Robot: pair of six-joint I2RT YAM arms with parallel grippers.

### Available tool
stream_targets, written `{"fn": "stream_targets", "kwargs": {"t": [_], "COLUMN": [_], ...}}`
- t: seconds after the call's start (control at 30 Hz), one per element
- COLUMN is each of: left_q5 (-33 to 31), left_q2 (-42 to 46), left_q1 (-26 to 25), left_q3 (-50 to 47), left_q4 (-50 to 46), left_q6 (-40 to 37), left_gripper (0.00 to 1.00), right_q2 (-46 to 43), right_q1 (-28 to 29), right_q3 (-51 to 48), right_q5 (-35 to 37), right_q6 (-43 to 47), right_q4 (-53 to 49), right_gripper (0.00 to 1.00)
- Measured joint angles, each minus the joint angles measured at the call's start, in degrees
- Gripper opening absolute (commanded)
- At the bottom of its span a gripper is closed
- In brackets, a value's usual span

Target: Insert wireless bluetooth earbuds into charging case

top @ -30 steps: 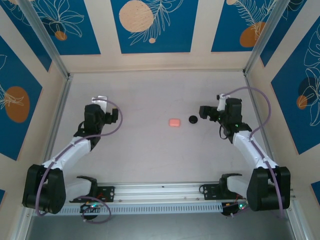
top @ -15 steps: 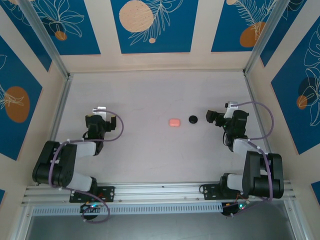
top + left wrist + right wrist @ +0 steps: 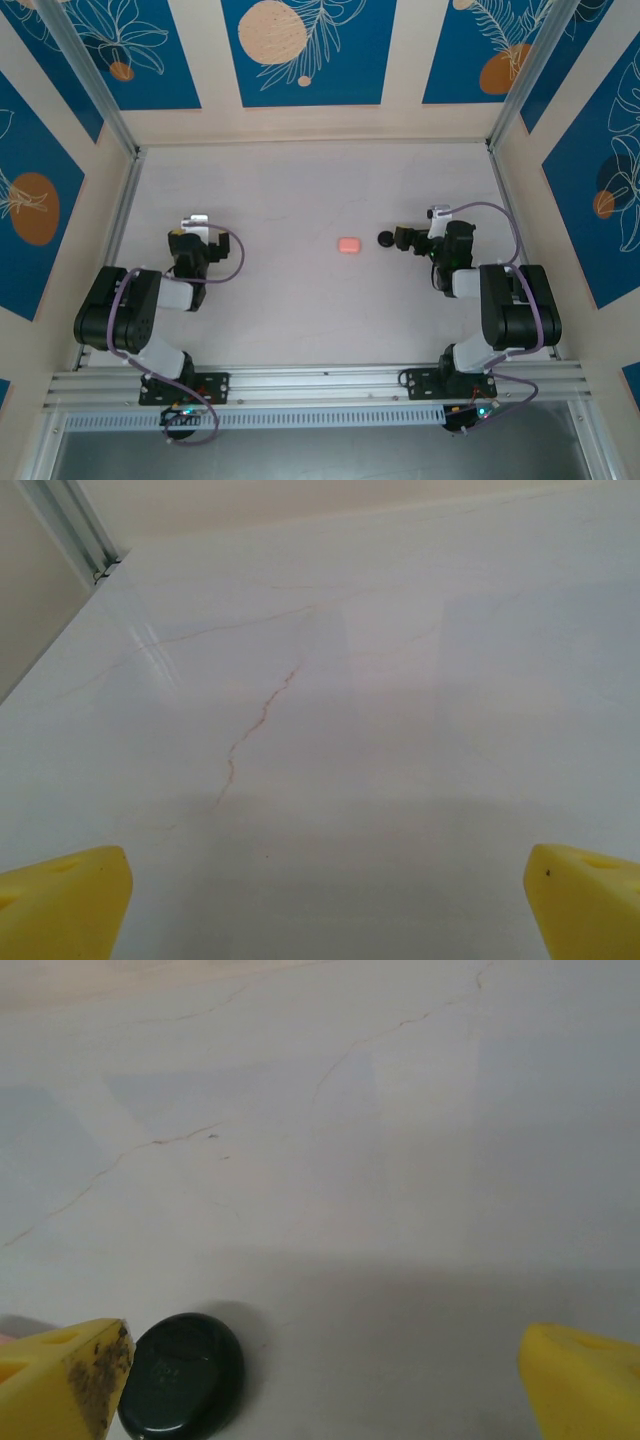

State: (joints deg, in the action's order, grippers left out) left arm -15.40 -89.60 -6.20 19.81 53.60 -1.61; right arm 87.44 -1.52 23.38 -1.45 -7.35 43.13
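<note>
So the right hand (image 3: 320, 1400), fingers spread wide, has slid up just beside the closed-looking glossy black disc-shaped charging case (image 3: 182, 1375) on the pale tabletop (image 3: 280, 190), while the left hand (image 3: 320, 910) has pulled back, also spread, so I'd guess opening the case comes next.

Your left gripper (image 3: 323, 898) has its yellow fingers (image 3: 62, 902) spread wide above the veined table (image 3: 400, 680); a metal rail (image 3: 68, 528) lies ahead-left.
</note>
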Motion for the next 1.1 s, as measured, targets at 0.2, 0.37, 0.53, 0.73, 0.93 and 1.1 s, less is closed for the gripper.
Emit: {"fn": "stream_targets", "kwargs": {"t": [0.2, 0.37, 0.53, 0.73, 0.93, 1.1], "left_q5": [0.79, 1.03, 1.4, 1.44, 1.7, 2.27], "left_q2": [0.0, 0.0, 0.0, 0.0, 0.0, 0.0], "left_q1": [0.04, 0.04, 0.07, 0.07, 0.09, 0.09], "left_q3": [0.0, 0.0, 0.0, 0.0, 0.0, 0.11], "left_q4": [0.24, 0.24, 0.26, 0.26, 0.22, 0.22], "left_q6": [-0.02, -0.02, -0.02, -0.02, -0.02, -0.02], "left_gripper": [1.0, 1.0, 1.0, 1.0, 1.0, 1.0], "right_q2": [0.0, 0.0, 0.0, 0.0, 0.0, 0.0], "right_q1": [0.02, 0.0, 0.0, 0.0, 0.02, 0.0], "right_q3": [0.0, 0.02, 0.0, 0.0, 0.0, 0.0], "right_q5": [0.11, 0.13, 0.13, 0.13, 0.13, 0.13], "right_q6": [0.17, 0.17, 0.2, 0.22, 0.39, 0.39], "right_q4": [0.2, 0.22, 0.22, 0.22, 0.22, 0.22], "right_gripper": [0.99, 0.99, 0.99, 0.99, 0.99, 0.99]}}
